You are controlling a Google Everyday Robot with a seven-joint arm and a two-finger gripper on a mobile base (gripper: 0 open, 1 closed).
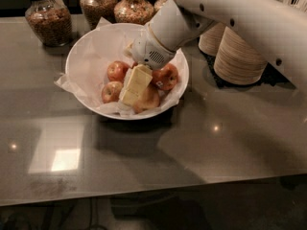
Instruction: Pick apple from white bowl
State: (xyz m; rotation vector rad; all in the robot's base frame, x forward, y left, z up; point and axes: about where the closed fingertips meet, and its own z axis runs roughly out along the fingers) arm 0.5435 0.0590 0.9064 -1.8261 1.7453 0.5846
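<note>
Your gripper [135,87]: down in bowl [76,56] among apples [117,71]; its hold: cannot tell | done: reach | left for you: secure one; lift it out

The bowl [144,115] is being borne by the table [192,147], left of centre. Apples [117,71] are being held in it. The gripper [129,97] is being held down inside the bowl, among the apples. Jars [48,20] are being carried on the table behind the bowl, and stacked bowls [240,56] to its right.
</note>
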